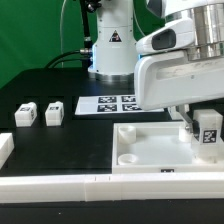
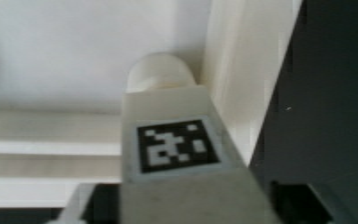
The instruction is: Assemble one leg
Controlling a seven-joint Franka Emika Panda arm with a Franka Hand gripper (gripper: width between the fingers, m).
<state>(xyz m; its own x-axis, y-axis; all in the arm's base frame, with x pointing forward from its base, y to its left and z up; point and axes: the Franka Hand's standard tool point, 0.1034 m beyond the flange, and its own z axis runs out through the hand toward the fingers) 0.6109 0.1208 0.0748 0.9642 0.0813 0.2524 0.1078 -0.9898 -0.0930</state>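
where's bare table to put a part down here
Bare table lies between the loose legs, marker board, panel and front bar. Crowded on the exterior view's right: the pincer holds a leg by the panel's corner.

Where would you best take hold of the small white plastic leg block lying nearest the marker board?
From above, pinch the small white plastic leg block across its left and right sides in the exterior view: it sits low and stubby, and the gap to its twin likely leaves room.
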